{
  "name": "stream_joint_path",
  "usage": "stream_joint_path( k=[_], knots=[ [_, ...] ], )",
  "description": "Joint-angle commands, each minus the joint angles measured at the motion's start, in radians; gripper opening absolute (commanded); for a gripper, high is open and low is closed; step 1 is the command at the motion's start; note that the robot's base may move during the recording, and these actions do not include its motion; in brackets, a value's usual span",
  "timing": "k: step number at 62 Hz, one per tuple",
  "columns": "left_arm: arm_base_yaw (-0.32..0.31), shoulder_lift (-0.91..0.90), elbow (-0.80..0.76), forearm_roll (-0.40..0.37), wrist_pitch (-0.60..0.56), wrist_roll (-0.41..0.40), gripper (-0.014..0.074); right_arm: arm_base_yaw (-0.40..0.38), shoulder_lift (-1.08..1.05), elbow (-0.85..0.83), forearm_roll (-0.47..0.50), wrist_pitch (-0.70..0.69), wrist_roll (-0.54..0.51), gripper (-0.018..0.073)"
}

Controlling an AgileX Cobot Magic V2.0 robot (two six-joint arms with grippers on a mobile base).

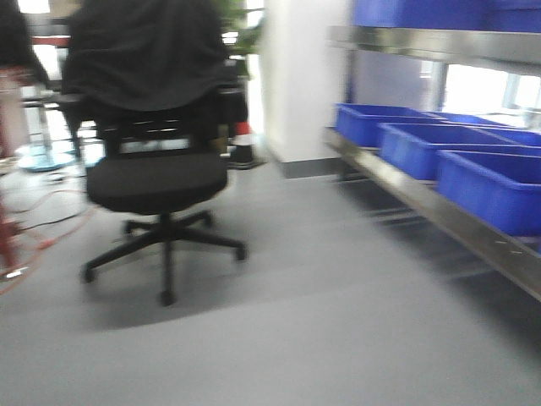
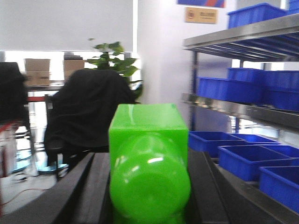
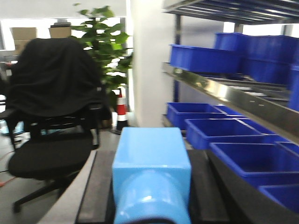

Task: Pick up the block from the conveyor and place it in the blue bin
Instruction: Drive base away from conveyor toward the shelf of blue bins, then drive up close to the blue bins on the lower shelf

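Left end effector point(image 2: 148, 157): clamped on green block point(image 2: 148, 135), lower centre of frame. Right end effector point(image 3: 150, 156): clamped on cyan block point(image 3: 152, 161), lower centre. Blue bins point(image 1: 414, 156) on shelf point(image 1: 397, 188), right of frame. Chair point(image 1: 156, 179) left.

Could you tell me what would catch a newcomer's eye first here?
A bright green block fills the left wrist view, held between dark fingers, and a light blue block does likewise in the right one. Ahead stands a black office chair, with blue bins on a steel shelf to its right.
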State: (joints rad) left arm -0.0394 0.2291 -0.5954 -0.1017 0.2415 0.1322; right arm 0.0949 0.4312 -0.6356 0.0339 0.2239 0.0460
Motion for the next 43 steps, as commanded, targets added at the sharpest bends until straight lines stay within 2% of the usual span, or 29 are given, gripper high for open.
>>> stream_joint_path(
  k=[1,43],
  knots=[
    [-0.002,-0.003,-0.001,-0.009,-0.022,-0.005,-0.0111,-0.004,-0.004,-0.002,-0.006,-0.015,-0.001,-0.0162],
    [-0.002,-0.003,-0.001,-0.009,-0.022,-0.005,-0.0111,-0.004,-0.004,-0.002,-0.006,-0.015,-0.001,-0.0162]
  ],
)
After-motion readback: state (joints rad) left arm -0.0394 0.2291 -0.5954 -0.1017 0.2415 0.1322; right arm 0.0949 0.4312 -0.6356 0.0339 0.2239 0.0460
